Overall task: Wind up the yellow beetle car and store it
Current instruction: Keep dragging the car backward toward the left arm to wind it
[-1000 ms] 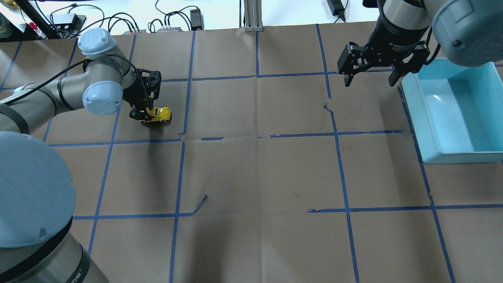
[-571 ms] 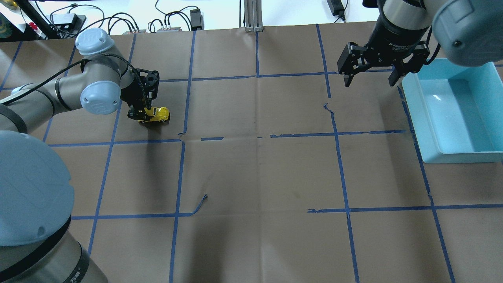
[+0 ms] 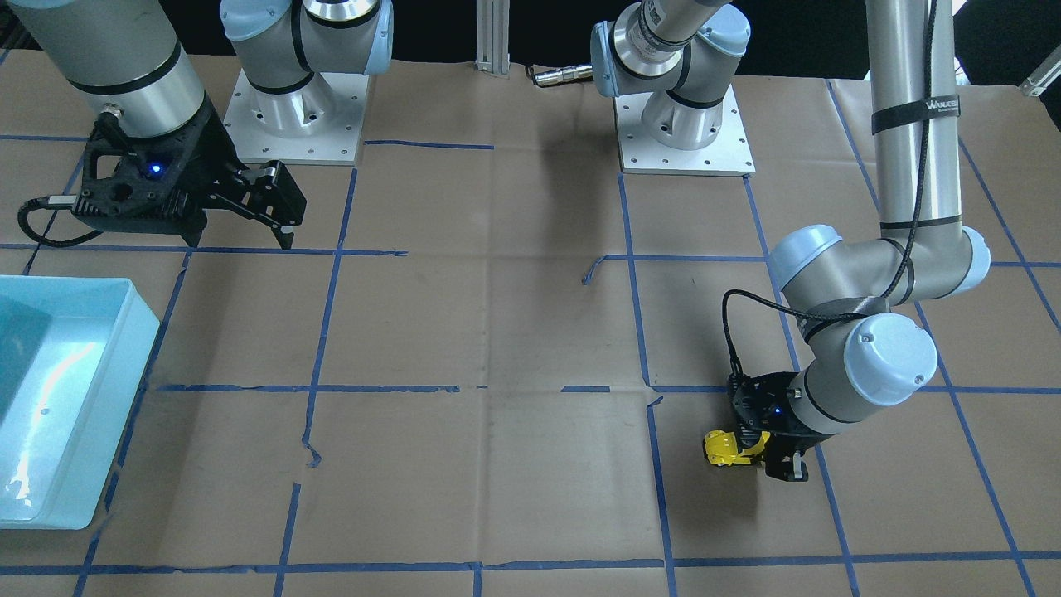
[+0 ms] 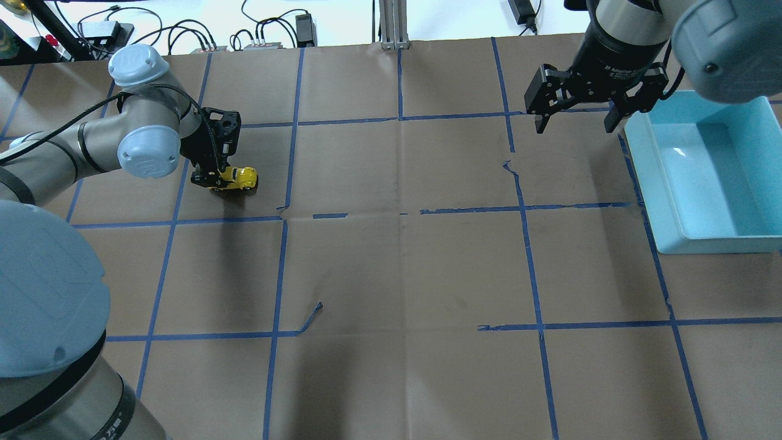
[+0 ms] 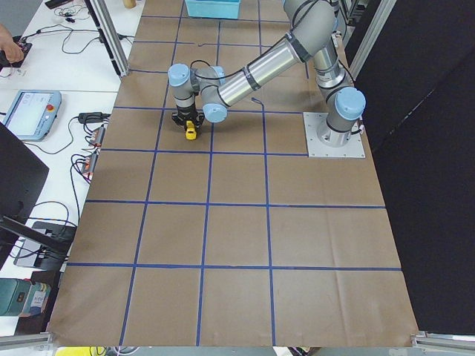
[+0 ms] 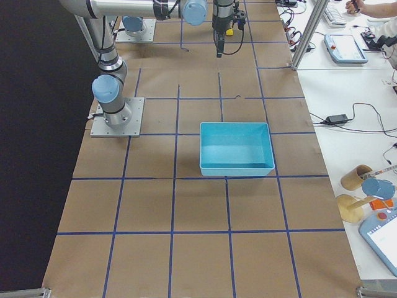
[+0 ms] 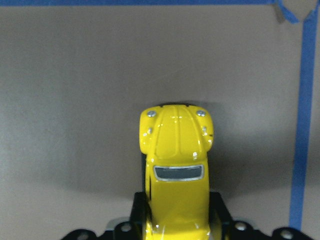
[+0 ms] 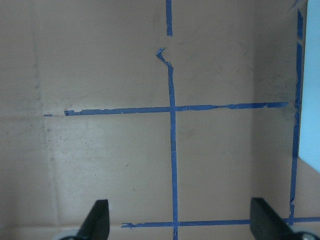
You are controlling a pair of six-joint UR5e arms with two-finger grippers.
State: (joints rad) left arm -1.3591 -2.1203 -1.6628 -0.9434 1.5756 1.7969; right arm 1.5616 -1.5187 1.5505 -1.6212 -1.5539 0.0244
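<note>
L claw (image 4: 217, 179) slid yellow beetle car (image 4: 242, 177) leftward, clamped on it, R claw (image 4: 575, 128) apart

The left pincer (image 4: 215, 178) has dragged the yellow beetle car (image 4: 242, 176) leftward.

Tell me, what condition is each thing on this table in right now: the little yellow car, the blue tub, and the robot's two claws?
Tiny glossy yellow beetle toy car: upright, wheels down, clamped at its rear.
Left end effector: shut on the car, low at the brown paper.
Right end effector: open, holding nothing, hanging beside the tub.
Light-blue rectangular plastic tub: upright, empty.
</note>
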